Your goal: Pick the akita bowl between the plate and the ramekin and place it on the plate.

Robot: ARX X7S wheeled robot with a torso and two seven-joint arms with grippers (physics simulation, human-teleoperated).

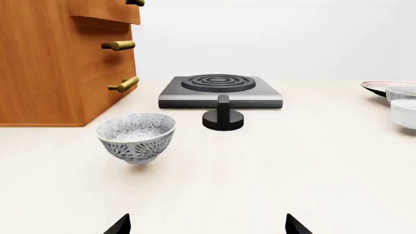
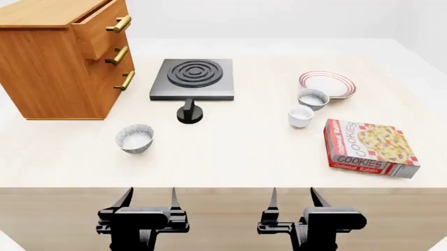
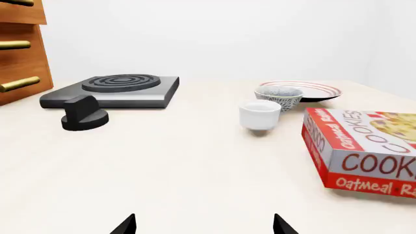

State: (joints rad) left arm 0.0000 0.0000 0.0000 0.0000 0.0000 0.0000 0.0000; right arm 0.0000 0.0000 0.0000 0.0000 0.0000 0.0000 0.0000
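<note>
The akita bowl point(image 2: 313, 98) is small, grey-speckled and upright on the table at the right. It stands between the red-ringed plate point(image 2: 327, 83) behind it and the white ramekin point(image 2: 301, 116) in front. The right wrist view shows the same row: plate point(image 3: 312, 90), akita bowl point(image 3: 278, 96), ramekin point(image 3: 260, 114). The left wrist view catches the three at its edge: plate point(image 1: 383, 87), akita bowl point(image 1: 402, 92), ramekin point(image 1: 404, 113). My left gripper point(image 2: 151, 191) and right gripper point(image 2: 293, 191) hang open and empty before the table's front edge, far from the bowl.
A second patterned bowl point(image 2: 135, 138) sits at the left front. A black hotplate point(image 2: 192, 78) with a knob point(image 2: 190, 112) lies mid-table. A wooden drawer cabinet point(image 2: 59, 57) fills the back left. A cookies box point(image 2: 369, 148) lies right of the ramekin.
</note>
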